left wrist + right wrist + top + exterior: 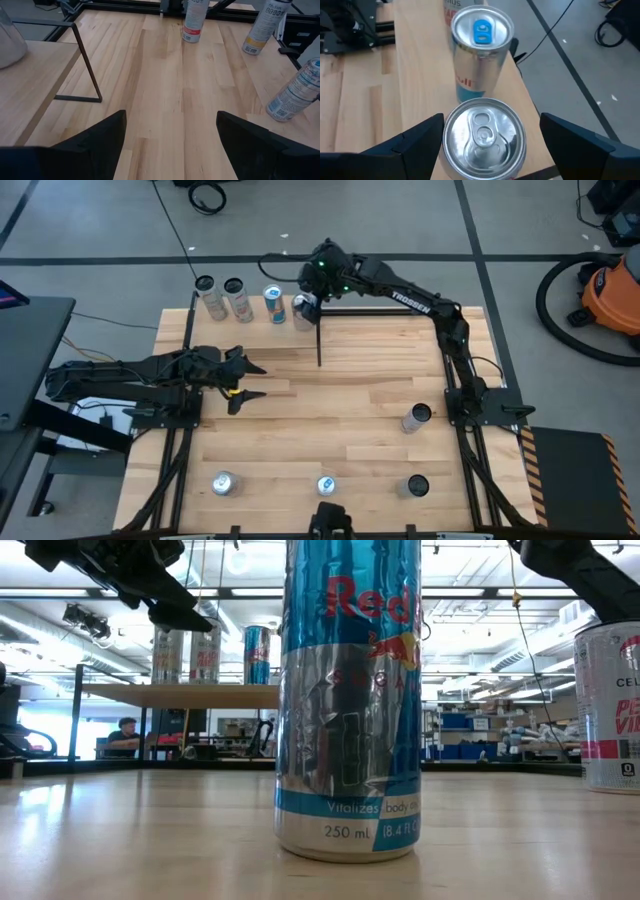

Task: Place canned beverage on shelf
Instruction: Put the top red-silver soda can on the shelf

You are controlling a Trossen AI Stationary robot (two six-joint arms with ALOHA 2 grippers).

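Observation:
The shelf (255,340) is a pale-wood panel on black rods at the table's far left. Three cans stand in a row on its far edge: two silver ones (207,296) (238,300) and a blue Red Bull can (481,45). A fourth, silver can (484,137) stands upright beside the Red Bull can at the shelf's right end. My right gripper (490,130) hangs over this silver can, open, one finger on either side of its top, with a gap showing on one side. My left gripper (250,380) waits open above the table's left part, holding nothing.
More cans are on the tabletop: one (415,418) at the right, tilted or upright I cannot tell, and three along the near edge (222,483) (326,485) (417,485). A black shelf rod (319,340) runs down beside the right gripper. The table's middle is bare wood.

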